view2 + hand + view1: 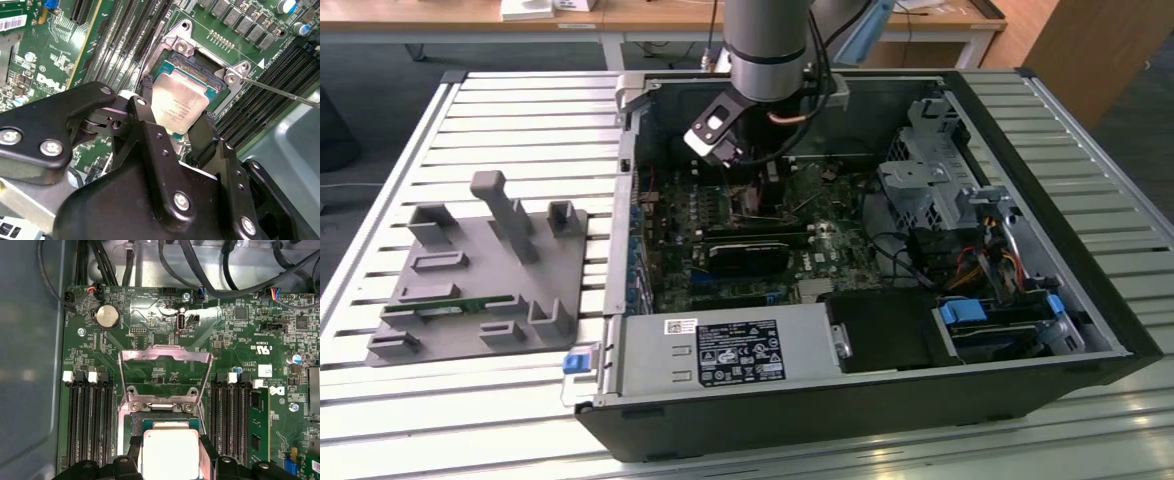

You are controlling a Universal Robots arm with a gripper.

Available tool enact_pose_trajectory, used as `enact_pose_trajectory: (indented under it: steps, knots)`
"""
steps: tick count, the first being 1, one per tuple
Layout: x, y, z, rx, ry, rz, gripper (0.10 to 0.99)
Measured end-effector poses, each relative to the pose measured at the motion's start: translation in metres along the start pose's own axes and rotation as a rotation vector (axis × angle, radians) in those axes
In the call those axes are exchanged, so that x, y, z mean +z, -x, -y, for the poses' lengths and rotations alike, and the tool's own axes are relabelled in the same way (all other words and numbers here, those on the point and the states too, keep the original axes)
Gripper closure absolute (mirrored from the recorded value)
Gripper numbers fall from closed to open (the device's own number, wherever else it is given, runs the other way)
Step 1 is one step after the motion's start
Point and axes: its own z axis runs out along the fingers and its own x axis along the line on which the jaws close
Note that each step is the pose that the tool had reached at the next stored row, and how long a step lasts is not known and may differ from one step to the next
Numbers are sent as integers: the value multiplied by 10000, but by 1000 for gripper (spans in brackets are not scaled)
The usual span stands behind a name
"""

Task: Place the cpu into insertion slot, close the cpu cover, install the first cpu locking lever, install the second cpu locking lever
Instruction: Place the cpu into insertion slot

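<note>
- The arm reaches down into the open computer case (pixel 881 405), in the upper middle of the exterior view.
- The gripper (pixel 177 104) has its jaws wide apart, one finger against each side of the chip (pixel 170 452), apparently gripping it.
- The chip sits right over the socket (pixel 200 55). I cannot tell whether it is fully seated, so I'd say step one is nearly done.
- The cover (pixel 165 354) stands raised and open.
- A thin lever (pixel 280 92) juts out unlatched, so the cover and both levers are left.
</note>
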Motion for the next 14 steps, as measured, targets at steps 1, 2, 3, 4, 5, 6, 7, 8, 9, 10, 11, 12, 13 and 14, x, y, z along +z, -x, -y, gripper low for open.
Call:
enact_pose_trajectory:
  steps: [1, 2, 3, 4, 5, 6, 7, 8, 9, 10, 11, 12, 13, 14]
  knots:
    - [5, -7, 1, 2, 0, -1, 553]
    - [9, -17, 2, 5, 0, -2, 553]
    - [13, -27, 3, 7, 0, 0, 553]
    - [18, -34, 5, 17, -1, 1, 553]
    - [23, -40, 8, 33, 0, 1, 553]
    - [29, -41, 11, 49, -1, 2, 553]
    - [35, -42, 13, 56, -1, 3, 553]
    - [42, -42, 14, 59, -1, 4, 553]
    - [48, -42, 17, 62, -1, 3, 553]
    - [52, -42, 18, 62, -1, 4, 553]
    - [56, -42, 18, 62, -1, 4, 553]
    - [61, -42, 18, 62, -1, 4, 553]
    - [67, -43, 19, 62, -1, 3, 553]
    - [72, -43, 19, 63, -1, 4, 553]
